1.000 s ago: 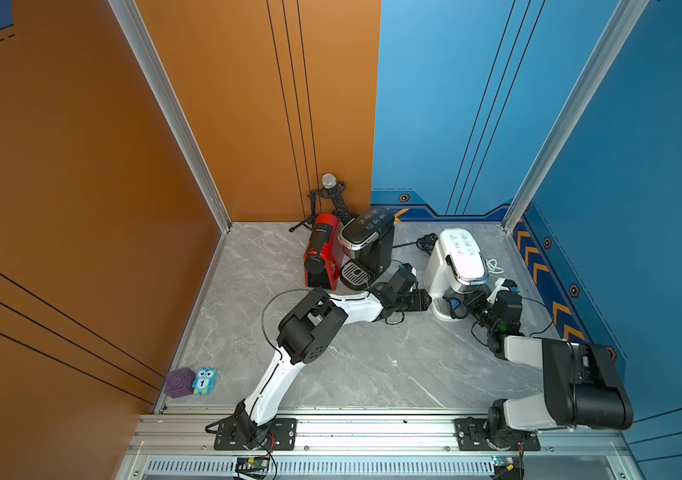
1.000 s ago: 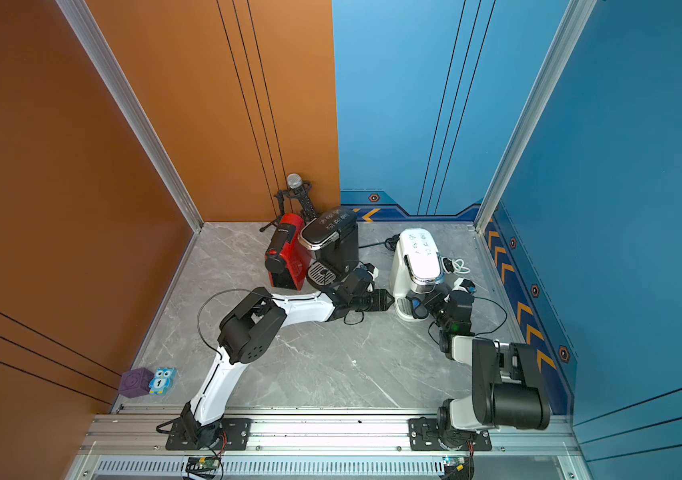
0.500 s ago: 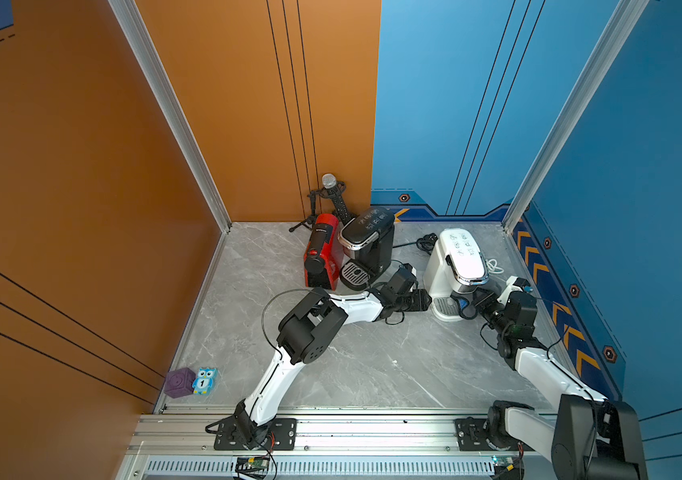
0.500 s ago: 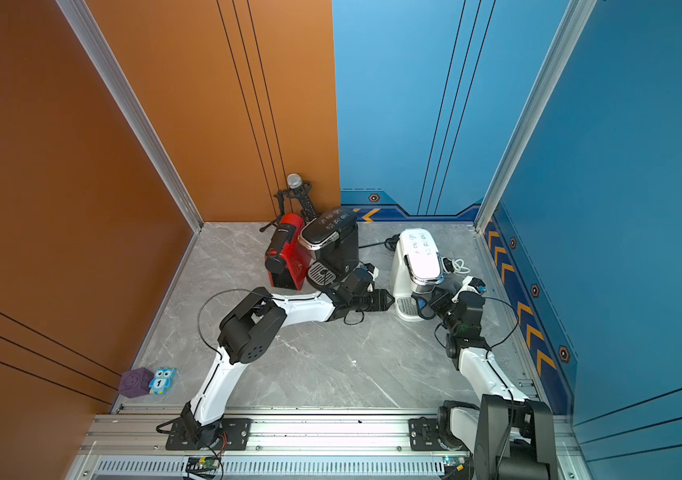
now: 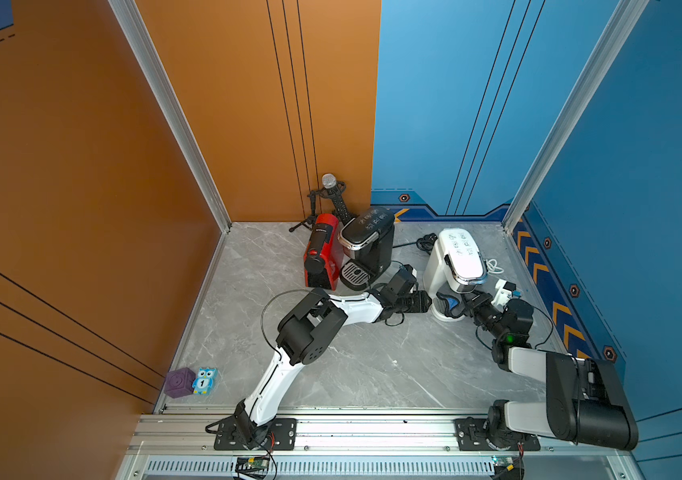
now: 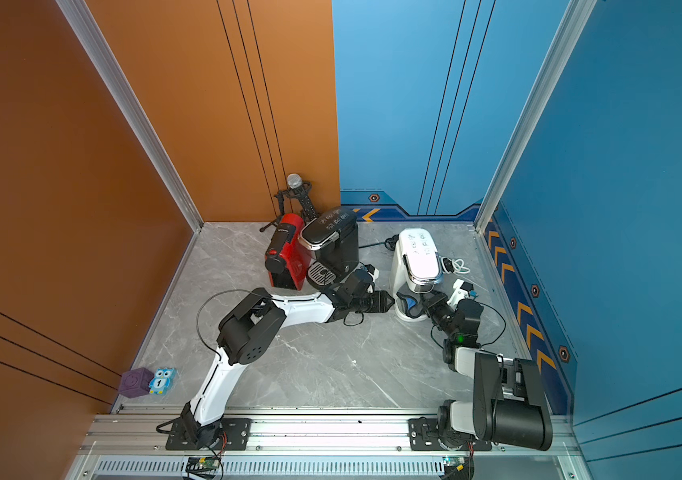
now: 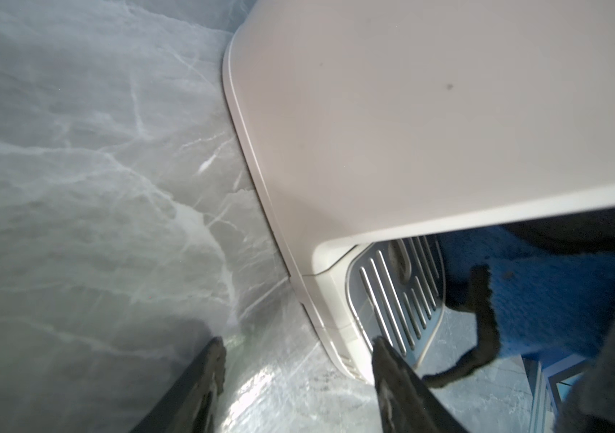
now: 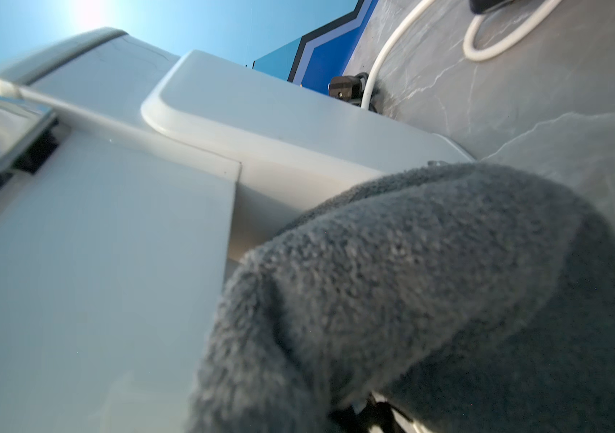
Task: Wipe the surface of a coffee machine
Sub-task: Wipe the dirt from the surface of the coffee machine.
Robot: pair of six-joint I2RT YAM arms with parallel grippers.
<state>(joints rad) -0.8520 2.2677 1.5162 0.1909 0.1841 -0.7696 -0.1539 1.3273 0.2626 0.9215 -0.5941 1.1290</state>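
1. Only the top views show me the owl block [image 5: 204, 380], at the worktop's [image 5: 372, 365] front-left corner, marked "1".
2. My left gripper [image 7: 298, 345] stands open beside the white coffee machine [image 5: 451, 257]. Only its wrist view shows the drip tray [image 7: 392, 296] slots.
3. My right gripper [image 5: 472, 300] is clamped on the cloth [image 8: 429, 300], pressed against that machine, which stands toward the far right corner.

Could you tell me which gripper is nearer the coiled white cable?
Right. The right gripper, holding the cloth at the white coffee machine's base, is on the coiled white cable's side; the open left gripper is on the opposite side.
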